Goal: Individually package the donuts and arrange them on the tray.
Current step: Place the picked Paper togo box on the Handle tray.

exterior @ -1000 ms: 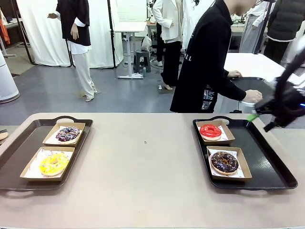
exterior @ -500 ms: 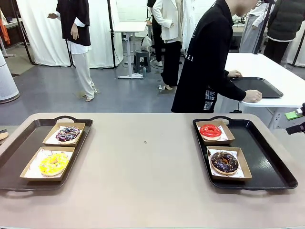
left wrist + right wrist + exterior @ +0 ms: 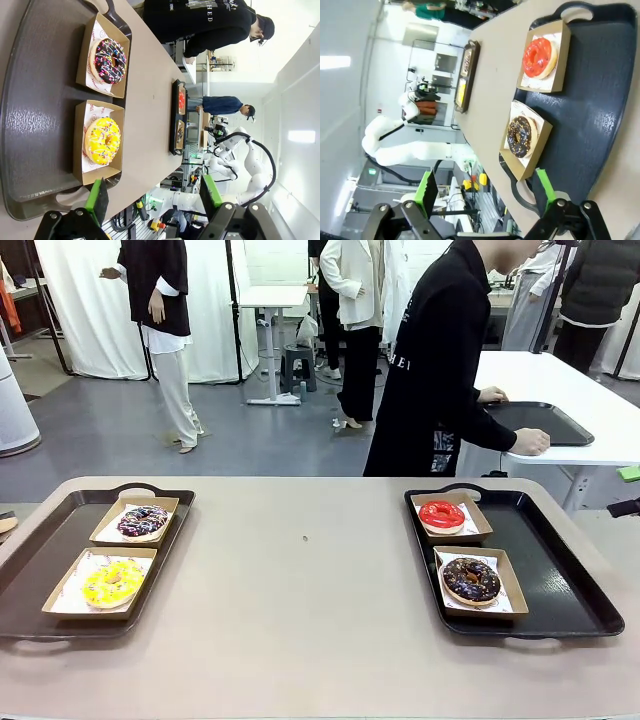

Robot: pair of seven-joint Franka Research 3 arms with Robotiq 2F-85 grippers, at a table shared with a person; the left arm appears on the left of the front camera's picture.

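- In the front view two dark trays sit on the tan table (image 3: 300,610): the left tray (image 3: 40,550) near the robot's left edge and the right tray (image 3: 570,570) near its right edge, well apart, each with its long side running from the robot toward the far side.
- On the left tray the sprinkled donut (image 3: 143,521) lies in the farther box and the yellow donut (image 3: 112,582) in the nearer box (image 3: 60,600); on the right tray the red donut (image 3: 441,514) is farther and the chocolate donut (image 3: 471,580) nearer. All four lie flat, holes facing up, each in its own shallow brown box.
- The front view also shows a person in black (image 3: 430,370) beyond the table's far edge, bent toward a white side table with both hands on it — something the right wrist view leaves out.
- At the front view's right edge only a green pad tip and a dark bit of the right arm show, too little to read.
- The left wrist view looks down on the left tray, rolled sideways; the left gripper (image 3: 152,195) hangs out of the front view, its fingers (image 3: 97,197) spread wide and holding nothing, touching nothing.
- The right wrist view, also rolled, shows the red and chocolate donuts in their boxes on the right tray; the right gripper (image 3: 485,192) stands wide apart off to the right of the tray — empty, clear of the boxes.
- Each wrist view catches the opposite tray far off along the table.
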